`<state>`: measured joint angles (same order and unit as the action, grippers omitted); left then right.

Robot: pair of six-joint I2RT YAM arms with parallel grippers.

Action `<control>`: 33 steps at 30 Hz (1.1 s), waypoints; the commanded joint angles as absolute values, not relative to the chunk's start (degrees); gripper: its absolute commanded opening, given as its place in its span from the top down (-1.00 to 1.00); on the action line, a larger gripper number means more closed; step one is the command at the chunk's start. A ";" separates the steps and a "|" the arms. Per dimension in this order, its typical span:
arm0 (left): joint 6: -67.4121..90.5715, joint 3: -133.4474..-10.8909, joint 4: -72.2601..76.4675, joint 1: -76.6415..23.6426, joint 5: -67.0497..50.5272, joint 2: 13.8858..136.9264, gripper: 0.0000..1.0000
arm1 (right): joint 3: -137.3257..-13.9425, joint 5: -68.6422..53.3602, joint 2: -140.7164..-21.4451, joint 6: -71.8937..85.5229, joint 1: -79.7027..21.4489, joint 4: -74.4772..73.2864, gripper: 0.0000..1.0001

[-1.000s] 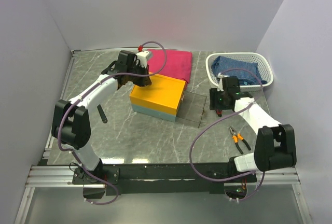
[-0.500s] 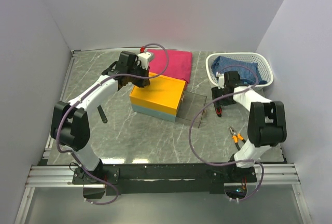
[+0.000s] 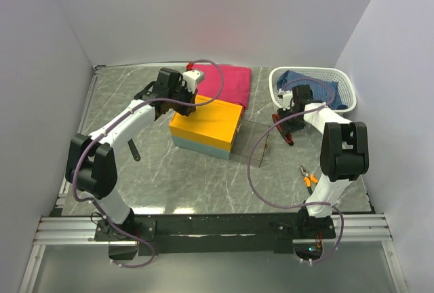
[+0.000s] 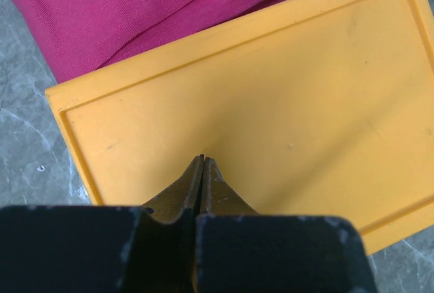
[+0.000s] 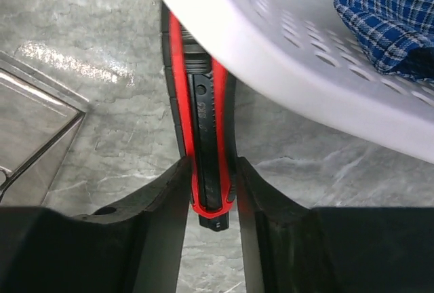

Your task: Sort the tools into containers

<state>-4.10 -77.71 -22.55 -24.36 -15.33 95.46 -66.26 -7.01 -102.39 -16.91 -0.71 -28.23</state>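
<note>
My right gripper point(image 5: 211, 171) is part open around the end of a red-and-black tool point(image 5: 203, 144), a finger on each side. The tool lies on the table with its far end under the rim of the white slotted basket point(image 5: 271, 55). From above, that gripper point(image 3: 283, 120) and tool point(image 3: 285, 130) sit just in front of the basket's left end. My left gripper point(image 4: 202, 160) is shut with nothing in it, hovering over the orange-yellow lid of the box point(image 4: 271, 103), near the far left of the box point(image 3: 205, 125). Small orange-handled pliers point(image 3: 310, 178) lie at the right front. A dark tool point(image 3: 134, 150) lies left of the box.
A blue checked cloth point(image 3: 308, 83) fills the basket. A pink folded cloth point(image 3: 227, 83) lies behind the box. A clear flat panel point(image 3: 254, 140) rests on the table between the box and my right gripper. Walls close in the table on the left, back and right.
My right arm has swung back toward the basket, and its jaws have closed in on the red-and-black tool. The left arm has hardly moved.
</note>
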 commanded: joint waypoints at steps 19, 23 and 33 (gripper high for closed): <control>-6.77 -75.85 -25.58 -25.14 -13.45 92.29 0.97 | -64.51 -16.08 -95.81 -19.69 2.11 -33.75 1.00; -6.33 -76.38 -25.31 -25.22 -14.15 91.76 0.97 | -65.65 -16.78 -86.26 -19.78 2.46 -36.12 1.00; -5.98 -77.52 -24.52 -25.14 -15.12 90.79 0.97 | -70.48 -32.94 -75.75 -27.17 0.35 -49.91 1.00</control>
